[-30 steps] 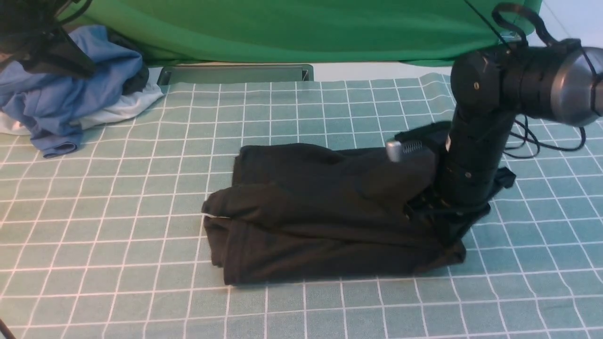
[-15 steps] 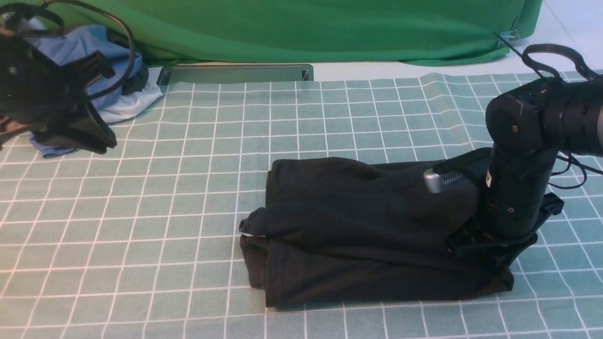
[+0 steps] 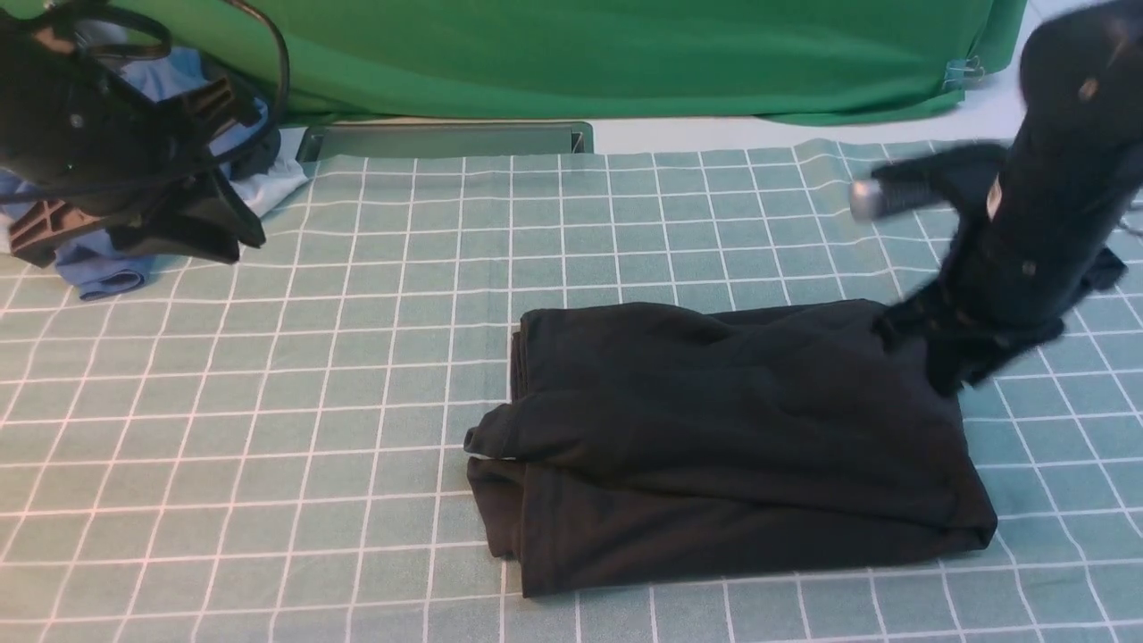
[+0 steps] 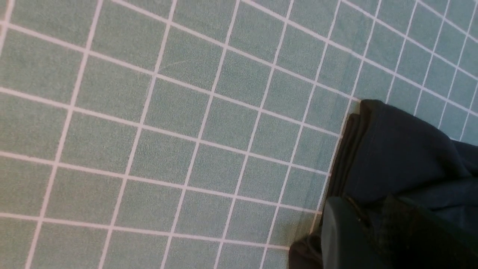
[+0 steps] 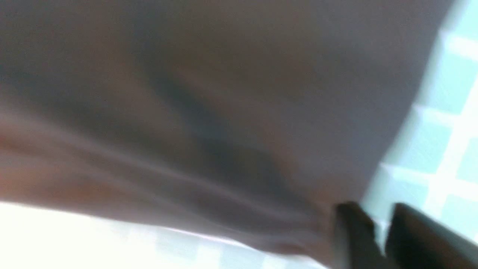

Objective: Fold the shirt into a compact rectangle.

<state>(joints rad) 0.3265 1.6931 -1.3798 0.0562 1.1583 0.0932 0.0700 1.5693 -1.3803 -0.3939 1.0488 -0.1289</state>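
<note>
The black shirt (image 3: 732, 446) lies folded on the checked bench (image 3: 268, 429), just below the right fingers (image 5: 377, 239), which stand narrowly parted, holding nothing. The left fingers (image 3: 134, 223) hover well away from it; they are slightly parted.
</note>
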